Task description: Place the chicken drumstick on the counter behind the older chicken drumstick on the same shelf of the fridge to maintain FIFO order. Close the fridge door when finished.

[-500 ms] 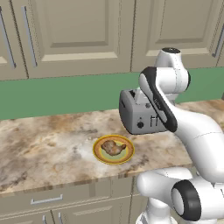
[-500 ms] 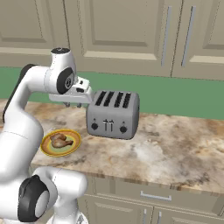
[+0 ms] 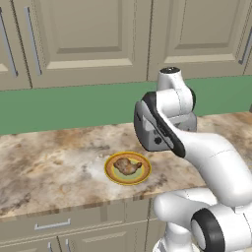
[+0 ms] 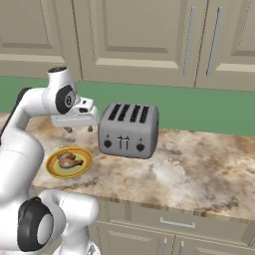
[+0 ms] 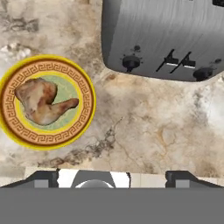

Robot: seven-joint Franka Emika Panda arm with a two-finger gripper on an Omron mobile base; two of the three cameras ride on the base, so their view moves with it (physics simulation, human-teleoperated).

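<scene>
Reaching for the chicken drumstick (image 5: pixel 43 101) is the step in hand, as I judge it: the drumstick lies on a yellow-rimmed plate (image 5: pixel 85 81) on the worktop (image 4: pixel 199 174), near its front edge and just left of the toaster (image 4: pixel 128 129). In the hand view the plate sits off to the left, not under the gripper (image 4: pixel 78 129), which hangs above the bare stone between plate and toaster. The gripper's jaws stand wide apart and hold nothing. To do this well I want to slide the hand left until the meat is centred between the fingertips (image 5: pixel 43 178), then turn the wrist so the jaws close across the thick lumpy end, not the thin bone. I should come down slowly and stop short of the plate, since nudging its rim could shove it toward the worktop's edge. The toaster is close on the right, so I keep the elbow clear of it.
</scene>
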